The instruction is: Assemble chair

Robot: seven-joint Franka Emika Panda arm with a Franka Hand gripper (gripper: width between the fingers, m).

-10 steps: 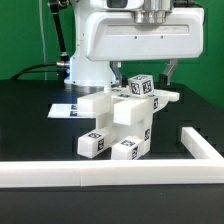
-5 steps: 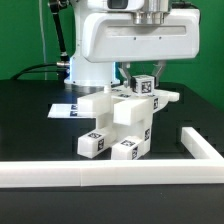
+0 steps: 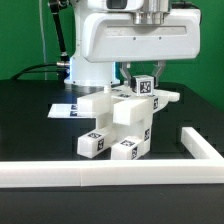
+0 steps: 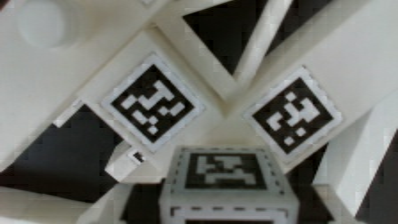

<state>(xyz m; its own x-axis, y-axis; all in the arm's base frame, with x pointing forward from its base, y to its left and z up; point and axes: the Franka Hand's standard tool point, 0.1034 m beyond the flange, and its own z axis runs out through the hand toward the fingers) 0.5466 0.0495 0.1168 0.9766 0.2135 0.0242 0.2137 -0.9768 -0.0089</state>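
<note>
Evidently the chair (image 3: 112, 118) stands partly built, several parts joined; the gripper (image 3: 143, 81) clamps the topmost tagged block (image 3: 144, 89), which seems seated, though more assembly likely remains.

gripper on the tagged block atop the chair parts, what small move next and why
Probably open to let go of the block where it is: the gripper looks shut on it, and it sits among the chair parts, so a sideways pull might drag them.
</note>
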